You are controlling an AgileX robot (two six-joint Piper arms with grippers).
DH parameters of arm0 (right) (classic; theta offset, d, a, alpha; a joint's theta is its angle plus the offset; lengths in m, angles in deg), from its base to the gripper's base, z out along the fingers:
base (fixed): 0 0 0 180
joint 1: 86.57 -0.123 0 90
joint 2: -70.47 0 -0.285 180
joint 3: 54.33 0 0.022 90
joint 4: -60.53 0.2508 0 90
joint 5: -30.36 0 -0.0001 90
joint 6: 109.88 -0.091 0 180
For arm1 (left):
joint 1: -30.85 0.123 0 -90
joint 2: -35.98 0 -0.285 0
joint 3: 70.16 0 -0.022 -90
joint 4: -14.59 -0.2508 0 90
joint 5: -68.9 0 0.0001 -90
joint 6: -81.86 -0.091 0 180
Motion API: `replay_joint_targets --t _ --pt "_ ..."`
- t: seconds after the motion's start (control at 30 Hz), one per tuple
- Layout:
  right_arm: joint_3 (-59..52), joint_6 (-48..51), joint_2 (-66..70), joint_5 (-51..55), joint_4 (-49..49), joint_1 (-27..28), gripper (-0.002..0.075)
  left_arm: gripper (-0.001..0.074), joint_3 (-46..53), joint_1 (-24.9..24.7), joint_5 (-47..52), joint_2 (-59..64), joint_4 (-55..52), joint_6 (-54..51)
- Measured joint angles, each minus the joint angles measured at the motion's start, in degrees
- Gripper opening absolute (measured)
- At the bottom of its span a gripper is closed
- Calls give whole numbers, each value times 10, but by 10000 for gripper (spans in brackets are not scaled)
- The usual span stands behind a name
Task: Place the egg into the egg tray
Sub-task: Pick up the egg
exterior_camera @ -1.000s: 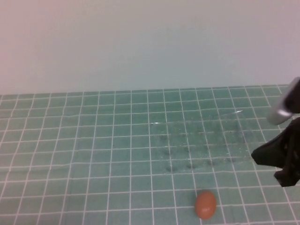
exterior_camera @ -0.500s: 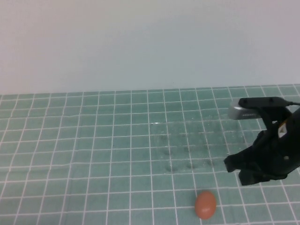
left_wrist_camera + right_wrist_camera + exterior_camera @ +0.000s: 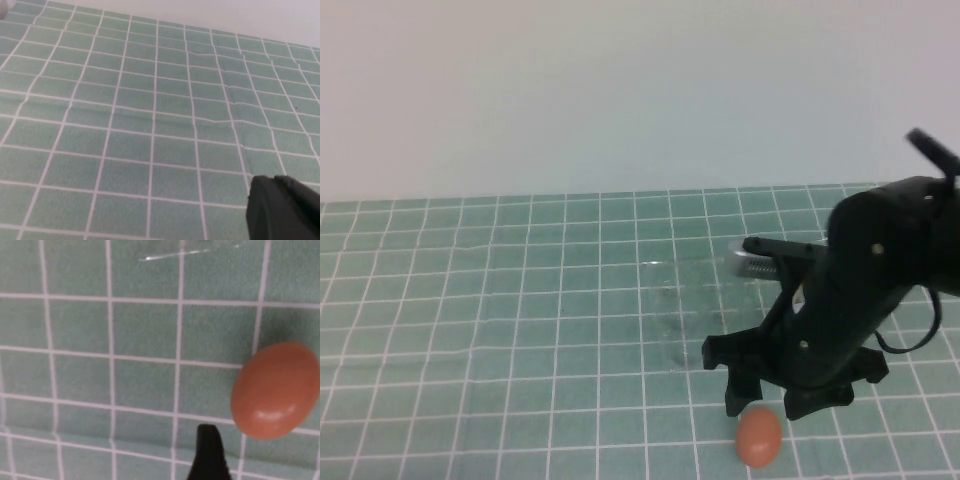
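Even, soft overhead light; faint shadows. Slight overall blur. Glints on clear egg tray [image 3: 685, 300]. Small highlight on egg [image 3: 275, 389].

A flat green counter [image 3: 500, 300] ruled with thin white lines into a grid of squares covers the lower half of the high view. Its surface shows slight ripples and creases. Behind its far edge rises a plain, pale, unmarked wall [image 3: 620, 90].
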Motion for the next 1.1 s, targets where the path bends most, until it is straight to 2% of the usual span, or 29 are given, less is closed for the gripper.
replay_joint_targets --t 0.23,0.53,1.1 --pt "43 -58 59 72 -69 -20 475 -1 0 0 -1 0 0 0" --pt "45 -88 67 27 -77 -23 475 -1 0 0 -1 0 0 0" --pt "45 -100 113 25 -88 -24 487 -1 0 0 -1 0 0 0"
